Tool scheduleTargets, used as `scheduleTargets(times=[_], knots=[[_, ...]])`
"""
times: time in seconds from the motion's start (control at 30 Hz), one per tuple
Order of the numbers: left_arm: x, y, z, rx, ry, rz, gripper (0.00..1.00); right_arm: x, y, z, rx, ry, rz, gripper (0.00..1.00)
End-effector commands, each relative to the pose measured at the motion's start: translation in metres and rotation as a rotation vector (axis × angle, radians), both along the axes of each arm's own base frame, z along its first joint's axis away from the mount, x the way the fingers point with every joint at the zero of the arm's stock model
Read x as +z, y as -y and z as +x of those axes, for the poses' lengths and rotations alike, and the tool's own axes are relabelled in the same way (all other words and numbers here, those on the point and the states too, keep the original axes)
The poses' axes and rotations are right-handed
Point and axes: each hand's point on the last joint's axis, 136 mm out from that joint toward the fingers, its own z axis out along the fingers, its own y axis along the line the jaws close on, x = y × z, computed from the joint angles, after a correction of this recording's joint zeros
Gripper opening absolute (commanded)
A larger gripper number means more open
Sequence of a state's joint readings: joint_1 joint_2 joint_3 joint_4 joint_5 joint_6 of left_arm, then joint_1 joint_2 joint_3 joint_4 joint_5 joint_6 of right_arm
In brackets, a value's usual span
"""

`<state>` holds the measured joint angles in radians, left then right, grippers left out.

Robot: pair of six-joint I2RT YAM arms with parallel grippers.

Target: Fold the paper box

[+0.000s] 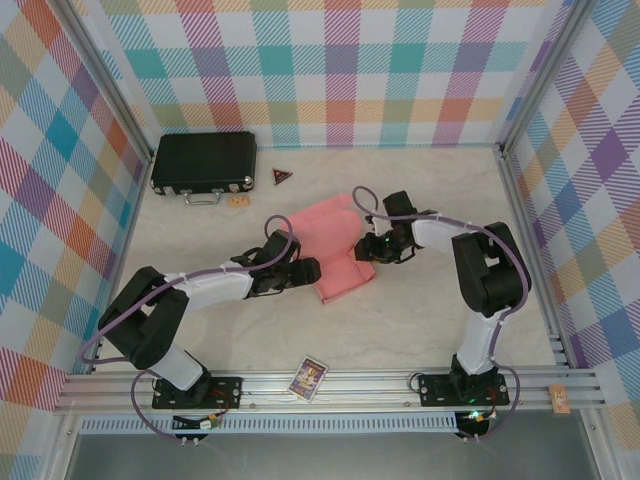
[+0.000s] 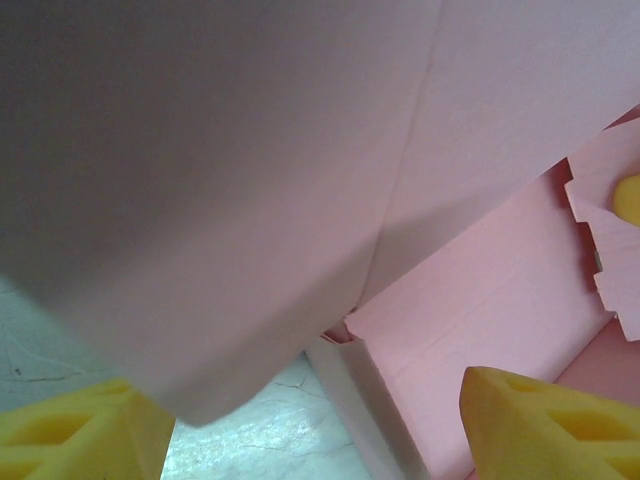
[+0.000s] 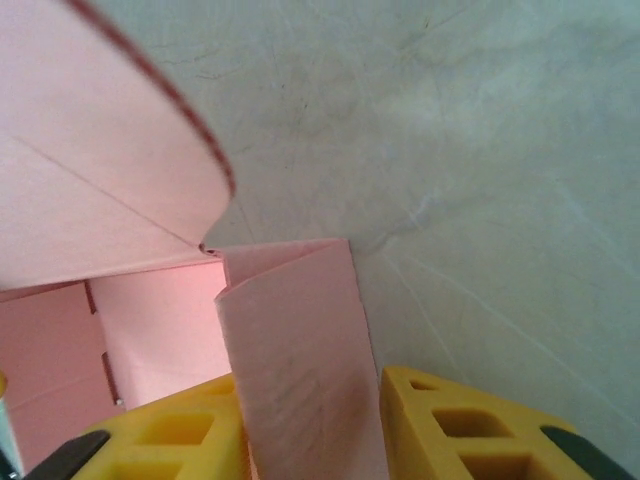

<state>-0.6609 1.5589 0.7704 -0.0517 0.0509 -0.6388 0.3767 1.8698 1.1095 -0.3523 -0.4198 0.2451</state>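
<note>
The pink paper box (image 1: pixel 330 240) lies partly folded mid-table, one big flap raised. My left gripper (image 1: pixel 312 270) is at its near-left corner. In the left wrist view it (image 2: pixel 300 420) stands open, its yellow fingers (image 2: pixel 545 425) wide apart on either side of the box's wall edge (image 2: pixel 380 400), under a large pink flap (image 2: pixel 230 170). My right gripper (image 1: pixel 364 250) is at the box's right side. In the right wrist view it (image 3: pixel 310 410) has a doubled-over pink side flap (image 3: pixel 295 330) between its fingers. The jaws are narrow; a thin gap shows at the right finger (image 3: pixel 470 425).
A black hard case (image 1: pixel 203 162) lies at the back left, with a small dark triangle (image 1: pixel 282 177) and an orange tag (image 1: pixel 238 200) beside it. A picture card (image 1: pixel 309 378) rests on the front rail. Bare table (image 1: pixel 430 330) spreads round the box.
</note>
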Motion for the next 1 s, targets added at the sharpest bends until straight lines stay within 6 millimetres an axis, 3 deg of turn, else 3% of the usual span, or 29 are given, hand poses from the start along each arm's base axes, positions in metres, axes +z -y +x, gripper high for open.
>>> scheduleTargets(times=[0.0,0.97], knots=[[-0.002,0.005,-0.003,-0.024,-0.007,0.018,0.74,-0.001,0.002,0.006,0.008,0.087,-0.083,0.36],[-0.014,0.015,-0.006,-0.065,-0.045,-0.001,0.67,-0.029,0.027,0.003,-0.077,0.246,-0.485,0.17]])
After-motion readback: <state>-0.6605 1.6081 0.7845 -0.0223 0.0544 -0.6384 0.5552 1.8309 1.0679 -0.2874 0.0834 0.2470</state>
